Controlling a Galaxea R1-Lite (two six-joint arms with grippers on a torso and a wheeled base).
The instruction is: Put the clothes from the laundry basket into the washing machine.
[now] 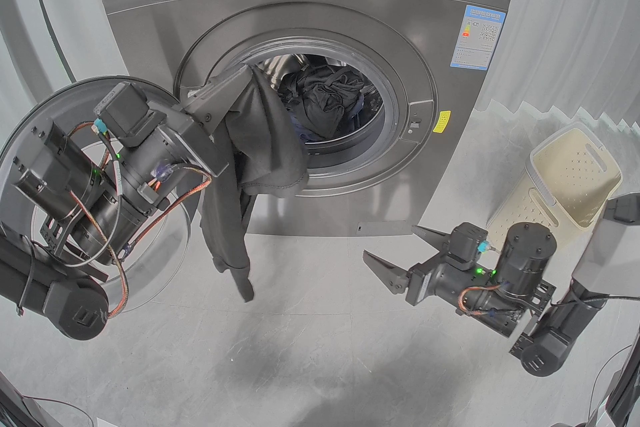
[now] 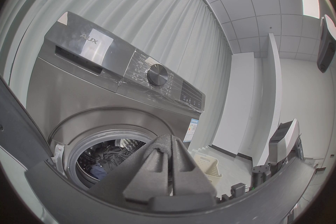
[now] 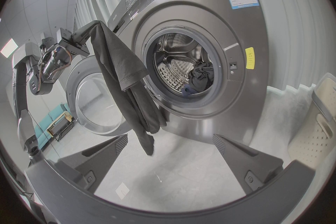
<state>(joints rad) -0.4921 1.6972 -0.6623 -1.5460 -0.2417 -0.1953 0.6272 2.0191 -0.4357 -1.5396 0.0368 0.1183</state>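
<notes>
My left gripper [image 1: 241, 75] is shut on a dark grey garment [image 1: 267, 141] at the left rim of the washing machine's [image 1: 320, 1] round opening [image 1: 327, 108]. The cloth hangs in a long fold down toward the floor [image 1: 237, 255]. In the left wrist view the fingers [image 2: 154, 168] are pressed together with the cloth [image 2: 159, 140] over them. Dark clothes [image 1: 323, 98] lie inside the drum. My right gripper [image 1: 400, 251] is open and empty, low over the floor in front of the machine. From the right wrist view the hanging garment [image 3: 122, 70] is seen beside the drum [image 3: 182, 67].
The round machine door [image 1: 73, 181] stands open at the left, behind my left arm. A cream laundry basket [image 1: 567, 188] lies on the floor at the right of the machine, with no clothes seen in it. Grey curtains hang behind. Bare grey floor [image 1: 320, 341] lies in front.
</notes>
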